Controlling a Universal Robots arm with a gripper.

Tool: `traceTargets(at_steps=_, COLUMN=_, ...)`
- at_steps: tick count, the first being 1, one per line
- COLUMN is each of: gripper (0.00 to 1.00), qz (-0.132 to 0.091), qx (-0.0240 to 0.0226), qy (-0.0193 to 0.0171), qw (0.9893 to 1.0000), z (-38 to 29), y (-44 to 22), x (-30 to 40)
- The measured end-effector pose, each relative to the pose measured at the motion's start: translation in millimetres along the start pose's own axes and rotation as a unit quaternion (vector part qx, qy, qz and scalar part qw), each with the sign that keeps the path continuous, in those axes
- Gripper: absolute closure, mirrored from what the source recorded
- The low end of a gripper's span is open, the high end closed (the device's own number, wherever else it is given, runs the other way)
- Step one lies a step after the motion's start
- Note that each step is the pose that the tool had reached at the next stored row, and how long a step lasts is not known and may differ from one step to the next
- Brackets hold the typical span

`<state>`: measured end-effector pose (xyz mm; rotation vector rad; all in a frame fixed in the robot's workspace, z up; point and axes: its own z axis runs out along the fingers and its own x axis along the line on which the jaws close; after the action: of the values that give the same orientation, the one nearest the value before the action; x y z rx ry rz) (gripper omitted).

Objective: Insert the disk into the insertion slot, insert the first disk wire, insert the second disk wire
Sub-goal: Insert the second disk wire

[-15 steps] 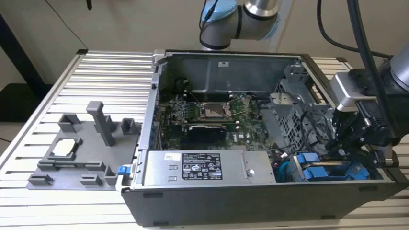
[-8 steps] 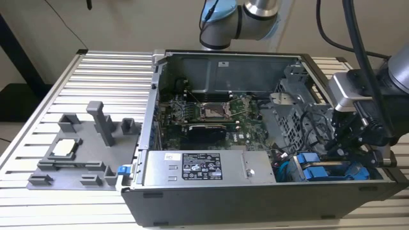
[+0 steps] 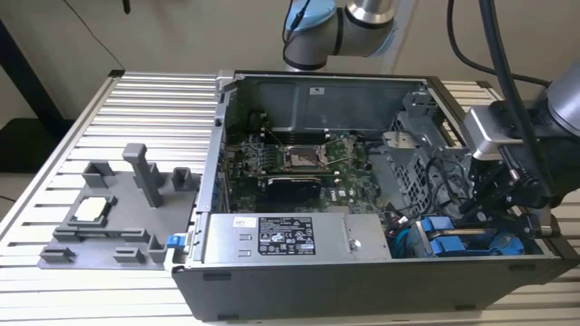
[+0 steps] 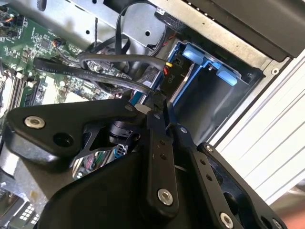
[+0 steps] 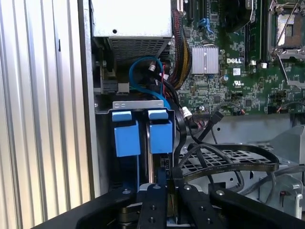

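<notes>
The claw [image 4: 157, 102] is seen pinched narrow on a black cable connector [image 4: 153, 98] beside the disk [image 5: 161, 136], seated in the insertion slot [image 5: 138, 104] at frame centre. Misalignment could bend the connector.

The black gripper [image 4: 159, 107] takes up most of the second wrist view. Its two fingers [image 4: 162, 143] come together to a narrow tip, pressed close with almost no gap. The tip touches a black plug [image 4: 172, 71] with a thin red wire and a yellow wire on it. Just past the tip sits the grey slot [image 4: 217, 102], with blue frames [image 4: 202, 59] inside it. A fat black cable [image 4: 119, 61] bends in a loop close to the fingertips. Beyond that loop lies the green board [image 4: 47, 47]. On the other side of the gripper is a ribbed silver table [image 4: 274, 138]
</notes>
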<state>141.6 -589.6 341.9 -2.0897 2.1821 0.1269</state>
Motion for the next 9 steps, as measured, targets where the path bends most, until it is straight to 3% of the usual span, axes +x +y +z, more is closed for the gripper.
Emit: traceTargets(at_steps=9, gripper=0.84, qz=0.000, qx=0.0001, qy=0.0005, qw=1.0000, z=1.3, y=0.0, x=-0.2)
